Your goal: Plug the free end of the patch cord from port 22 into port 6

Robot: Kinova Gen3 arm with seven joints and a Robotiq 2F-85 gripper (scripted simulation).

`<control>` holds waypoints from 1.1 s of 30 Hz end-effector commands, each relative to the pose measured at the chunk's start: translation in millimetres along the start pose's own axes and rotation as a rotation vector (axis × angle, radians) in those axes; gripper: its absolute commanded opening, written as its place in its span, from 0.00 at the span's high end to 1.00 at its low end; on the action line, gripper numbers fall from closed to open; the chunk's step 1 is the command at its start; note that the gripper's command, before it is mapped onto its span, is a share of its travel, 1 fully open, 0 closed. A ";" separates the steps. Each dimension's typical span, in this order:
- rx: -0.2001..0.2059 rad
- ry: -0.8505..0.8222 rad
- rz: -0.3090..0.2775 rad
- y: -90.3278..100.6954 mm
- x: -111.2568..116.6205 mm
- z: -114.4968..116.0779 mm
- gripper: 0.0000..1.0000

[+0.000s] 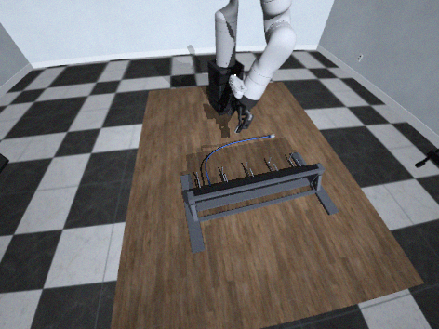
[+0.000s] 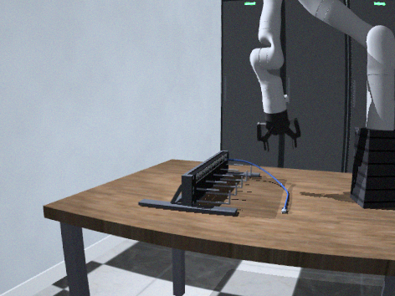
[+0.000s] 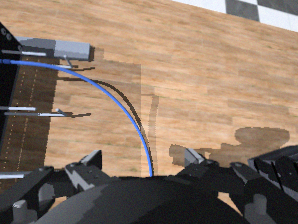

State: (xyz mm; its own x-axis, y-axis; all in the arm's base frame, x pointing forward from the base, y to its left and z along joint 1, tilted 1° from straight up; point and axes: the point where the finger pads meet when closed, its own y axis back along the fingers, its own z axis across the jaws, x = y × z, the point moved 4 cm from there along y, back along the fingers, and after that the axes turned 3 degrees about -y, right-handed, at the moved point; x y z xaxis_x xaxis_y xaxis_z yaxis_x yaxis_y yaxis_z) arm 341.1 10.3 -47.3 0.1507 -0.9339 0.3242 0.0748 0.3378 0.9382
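In the exterior view, the dark grey metal rack (image 2: 197, 186) with its black port panel is standing on the brown wooden table (image 2: 209, 234), its long foot bars lying flat on the wood. The thin blue patch cord (image 2: 268, 176) is leaving the far end of the panel and arcing down to the right. Its small pale free-end plug (image 2: 284, 210) is resting on the table, well apart from the rack. Above and beyond the cord, the black two-finger gripper (image 2: 278, 135) is hanging in the air with its fingers spread wide and gripping nothing. The stacked black arm pedestal (image 2: 373, 169) is sitting at the right.
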 end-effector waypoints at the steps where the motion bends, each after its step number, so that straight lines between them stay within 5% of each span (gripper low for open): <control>1: 0.017 0.024 -0.031 0.6 -30.2 8.0 0.00; 9: 0.064 0.001 -0.142 1.3 -96.4 19.3 0.00; 33: 0.114 -0.027 -0.281 1.0 -179.8 37.5 0.00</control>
State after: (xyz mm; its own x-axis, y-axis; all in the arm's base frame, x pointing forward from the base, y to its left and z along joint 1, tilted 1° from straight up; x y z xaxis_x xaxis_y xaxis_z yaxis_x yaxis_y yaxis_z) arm 282.2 170.7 -97.1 0.1082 -0.9925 0.0570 -0.0071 0.0566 0.9984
